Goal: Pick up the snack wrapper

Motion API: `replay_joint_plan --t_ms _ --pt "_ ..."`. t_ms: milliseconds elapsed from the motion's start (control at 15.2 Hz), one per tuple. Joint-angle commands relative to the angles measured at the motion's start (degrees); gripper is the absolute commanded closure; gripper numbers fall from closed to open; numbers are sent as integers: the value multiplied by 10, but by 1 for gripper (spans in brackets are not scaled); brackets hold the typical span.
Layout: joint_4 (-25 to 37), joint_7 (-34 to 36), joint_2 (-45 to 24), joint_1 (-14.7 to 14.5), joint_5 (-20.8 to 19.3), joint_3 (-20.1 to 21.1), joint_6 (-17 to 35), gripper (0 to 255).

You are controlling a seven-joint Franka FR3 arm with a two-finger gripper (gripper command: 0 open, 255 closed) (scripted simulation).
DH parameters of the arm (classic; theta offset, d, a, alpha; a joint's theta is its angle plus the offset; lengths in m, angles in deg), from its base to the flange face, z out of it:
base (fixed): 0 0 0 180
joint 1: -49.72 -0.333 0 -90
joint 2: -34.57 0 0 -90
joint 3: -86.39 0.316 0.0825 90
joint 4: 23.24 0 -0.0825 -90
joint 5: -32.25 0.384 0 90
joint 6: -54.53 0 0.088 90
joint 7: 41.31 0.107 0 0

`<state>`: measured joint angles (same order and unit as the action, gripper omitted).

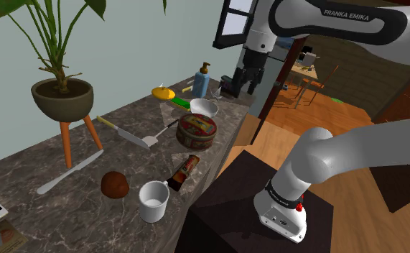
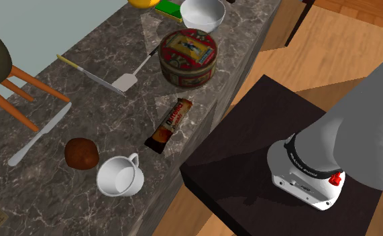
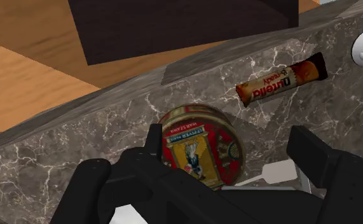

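The snack wrapper [image 1: 184, 172] [image 2: 170, 124] [image 3: 280, 79] is a brown, white and orange bar lying flat on the dark marble counter [image 1: 88, 208], close to the counter's edge beside the stand. My black gripper [image 1: 236, 88] hangs high over the middle of the counter, a little to the side of the wrapper. In the wrist view the gripper [image 3: 231, 153] is open, its fingers standing wide apart with nothing held. Far below them lies a round red tin [image 3: 202, 149], and the wrapper is beyond it towards the stand.
The red tin [image 1: 196, 131] [image 2: 188, 57] sits between a white bowl [image 1: 204, 108] and the wrapper. A white mug [image 1: 154, 200], a brown ball [image 1: 114, 185], a knife [image 1: 70, 172] and a spatula [image 1: 128, 133] lie nearby. A blue bottle [image 1: 202, 81] stands at the far end.
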<state>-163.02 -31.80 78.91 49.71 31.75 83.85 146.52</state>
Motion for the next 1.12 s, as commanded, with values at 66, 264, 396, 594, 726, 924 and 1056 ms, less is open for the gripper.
replay_joint_plan --t_ms 66,264,396,594,726,924,1056 --pt "-20 26 7 2 8 12 14 0" --pt "-75 104 23 8 36 49 59 0" --pt "-108 157 27 10 56 76 91 0" --pt "-149 235 22 10 89 120 143 0" --pt "-170 288 9 9 111 151 182 0" --pt "-193 368 -24 9 144 199 245 0" --pt "-202 421 -57 11 163 233 290 0"
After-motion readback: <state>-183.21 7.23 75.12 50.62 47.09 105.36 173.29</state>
